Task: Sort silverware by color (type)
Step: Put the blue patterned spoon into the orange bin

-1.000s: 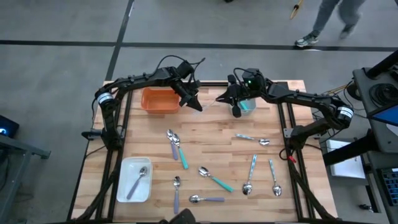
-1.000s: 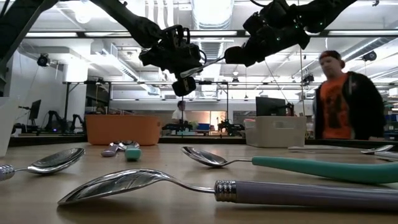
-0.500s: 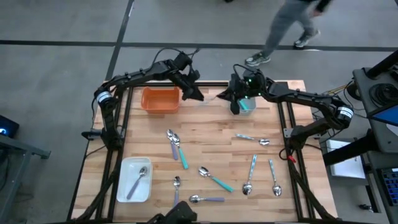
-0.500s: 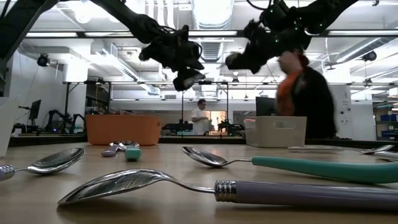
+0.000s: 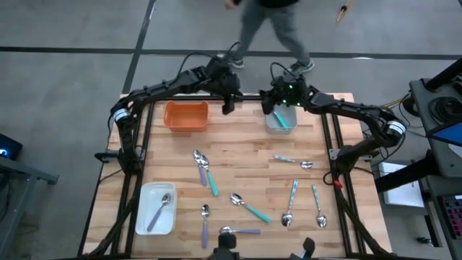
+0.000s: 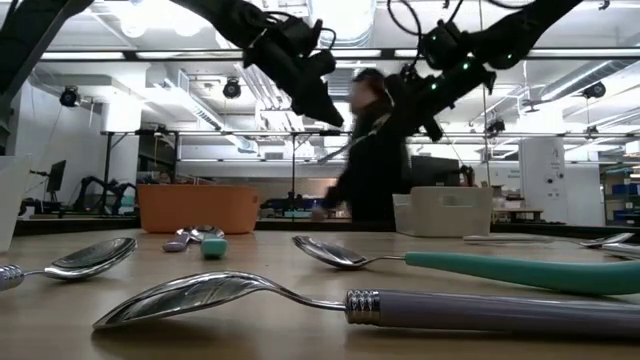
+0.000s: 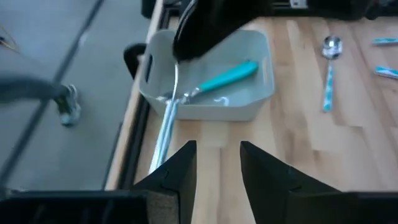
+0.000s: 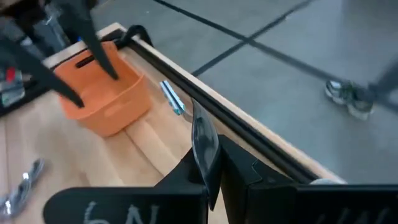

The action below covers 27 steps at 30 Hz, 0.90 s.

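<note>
My right gripper (image 8: 208,155) is shut on a spoon with a pale blue handle (image 8: 171,99), held in the air near the table's far edge beside the grey tray (image 5: 280,119). That tray holds a teal spoon (image 7: 227,78). My left gripper (image 7: 217,149) stands open and empty a little to the left (image 5: 229,105), between the orange tray (image 5: 186,115) and the grey one. Several more spoons lie flat on the wood, among them teal ones (image 5: 250,209) and a lavender one (image 5: 240,232). One spoon (image 5: 162,209) lies in the white tray (image 5: 144,220). My right gripper pinches the spoon by its shiny bowl (image 8: 204,140) between its two fingers. The handle (image 7: 166,124) sticks out past the fingertips toward the orange tray and my left gripper. The spoon is lifted clear of the table and the trays.
The orange tray sits at the far left, the grey tray at the far middle, the white tray at the near left. Loose spoons are scattered over the middle and near right (image 5: 292,202). A person (image 5: 267,22) walks past just beyond the far edge.
My left gripper has opened and let go of the pale blue spoon, then risen and rolled while drawing toward the far edge. My right gripper keeps the spoon and has rolled and shifted toward the far edge. A person has walked across behind the table.
</note>
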### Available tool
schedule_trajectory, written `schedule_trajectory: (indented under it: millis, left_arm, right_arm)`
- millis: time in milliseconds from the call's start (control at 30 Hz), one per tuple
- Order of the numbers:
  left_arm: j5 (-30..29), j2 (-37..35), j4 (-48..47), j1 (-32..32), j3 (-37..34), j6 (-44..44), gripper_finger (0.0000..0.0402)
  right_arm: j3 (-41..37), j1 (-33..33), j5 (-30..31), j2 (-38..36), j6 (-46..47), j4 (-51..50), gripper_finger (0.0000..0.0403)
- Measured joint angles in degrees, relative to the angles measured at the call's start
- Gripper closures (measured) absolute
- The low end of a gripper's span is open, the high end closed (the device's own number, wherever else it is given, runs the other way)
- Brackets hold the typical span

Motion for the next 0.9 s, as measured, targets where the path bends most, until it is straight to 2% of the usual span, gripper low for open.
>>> schedule_trajectory:
  millis: [167,367,567,667,767,900]
  left_arm:
    - [-10.06,0.0,2.28,-2.24,-1.52,4.15,0.03]
    - [-12.43,0.0,2.4,-3.04,-2.06,5.31,0.03]
    - [-16.37,-2.27,-0.48,-2.99,-3.02,5.51,0.03]
    - [-16.38,-5.38,0.49,-3.0,-6.87,5.53,0.0301]
    - [-17.73,-9.43,4.65,-3.01,-13.71,5.09,0.0308]
    - [-23.02,-14.51,20.55,-3.6,-24.5,6.1,0.0318]
  right_arm:
    - [0.0,0.1,-0.31,4.12,5.12,3.85,0.0394]
    - [-0.02,0.07,-3.61,8.84,8.89,11.1,0.0394]
    - [-0.02,0.07,-3.72,11.35,9.67,15.3,0.0394]
    - [-0.02,0.01,-3.7,11.66,9.42,17.21,0.0394]
    - [-0.02,-0.19,-3.7,11.66,9.38,18.64,0.0394]
    - [-0.02,-0.19,-3.68,11.66,9.52,21.81,0.0394]
